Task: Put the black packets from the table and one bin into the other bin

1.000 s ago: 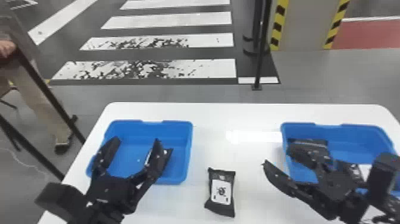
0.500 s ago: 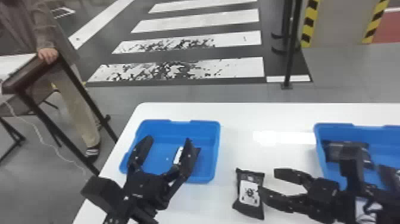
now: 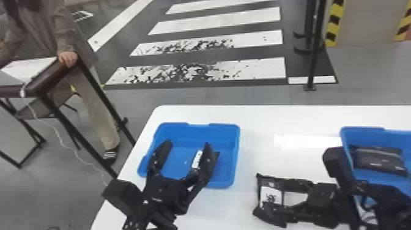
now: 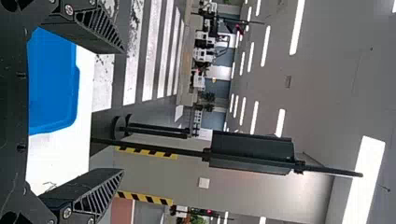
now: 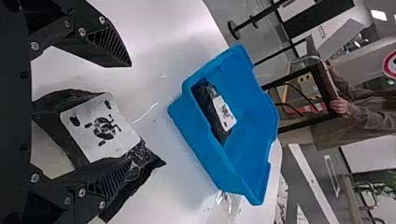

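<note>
I find my right end effector (image 3: pixel 275 195) low over the counter (image 3: pixel 253 122), its fingers parted, one to each side of the label on the loose black packet (image 3: pixel 270 195). In the right wrist view one finger overlaps an edge of that packet; whether they touch, I cannot tell. The packet lies flat on the counter, between the two bins, its white label facing up.

I record my left end effector (image 3: pixel 188 143) as wide apart, over the left bin (image 3: pixel 226 134). Inside that bin, a labelled black packet (image 5: pixel 218 112) lies against a side wall. The right bin (image 3: pixel 364 130) holds a dark packet (image 3: pixel 379 160) near its far left corner; part of this bin is hidden from me by the right arm.

Beyond the counter I note a black post (image 3: pixel 313 46), a floor with white stripes (image 3: pixel 214 18) and a yellow-and-black striped edging (image 3: pixel 335 24).
</note>
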